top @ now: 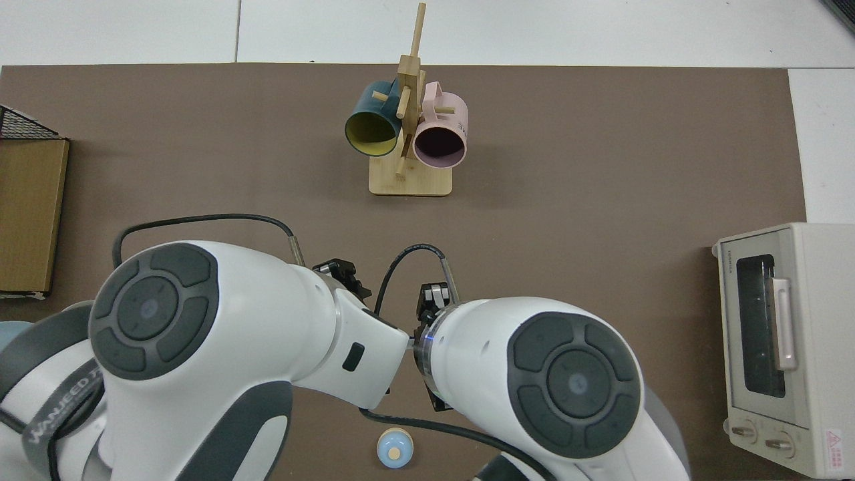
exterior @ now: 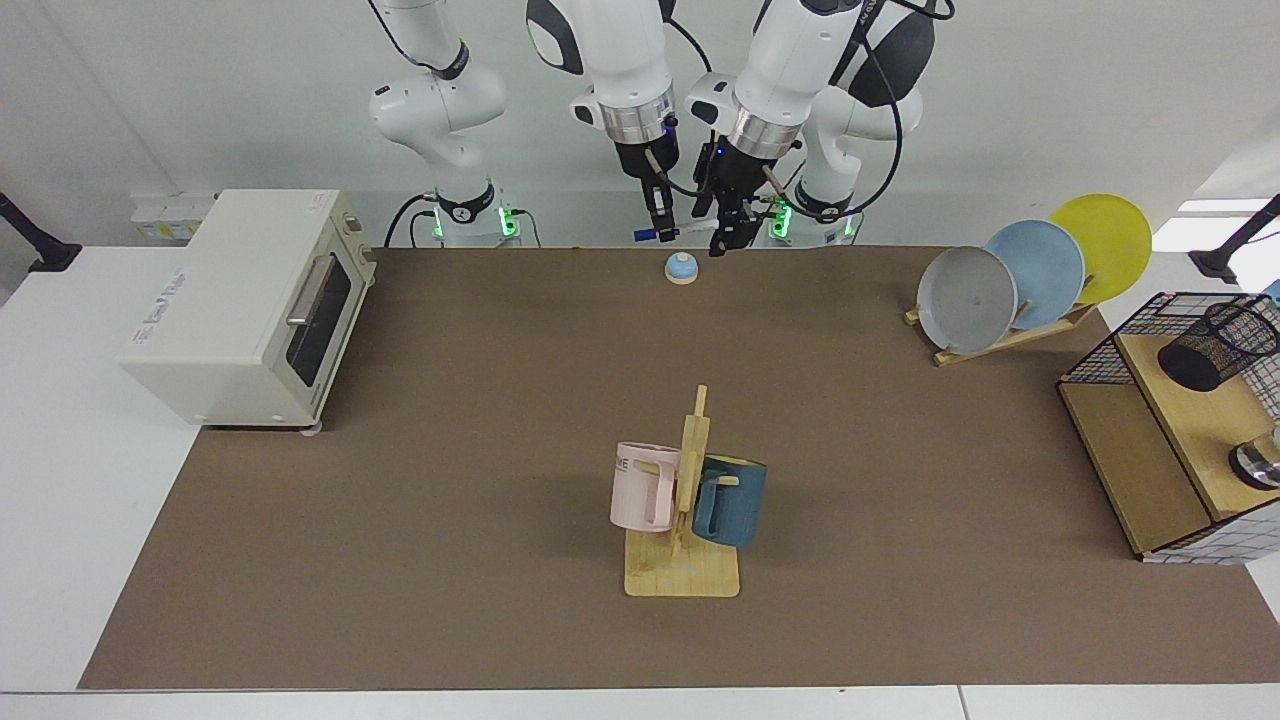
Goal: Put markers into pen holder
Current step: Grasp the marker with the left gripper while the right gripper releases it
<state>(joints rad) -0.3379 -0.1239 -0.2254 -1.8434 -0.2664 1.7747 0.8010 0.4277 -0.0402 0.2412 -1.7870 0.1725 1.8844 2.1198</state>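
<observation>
Presently, the marker (exterior: 678,232) is being held level above the far edge of the bench (exterior: 480,500), at the upper middle of the facing view. The right gripper (exterior: 657,217) is being kept clenched on the marker near its blue-capped end, fingers pointing down. The left gripper (exterior: 728,235) is being positioned at the marker's other end, just beside it; whether its fingers are closed on the pen cannot be told. In the top view both grippers and the marker are being mostly hidden under the two white arm housings at the lower middle of the frame.

The pen holder (exterior: 1215,346) is being seen at the right edge of the facing view, standing upright on the upper wooden shelf of the wire rack (exterior: 1150,440), well apart from the marker. A small blue bell (exterior: 681,267) is being seen on the bench just below the grippers. A mug tree (exterior: 683,530) carrying a pink mug (exterior: 640,487) and a dark blue mug (exterior: 730,500) is being noted at the lower middle. A toaster oven (exterior: 240,300) is being noted at the left, and a plate rack (exterior: 1035,275) with grey, blue and yellow plates at the upper right.
</observation>
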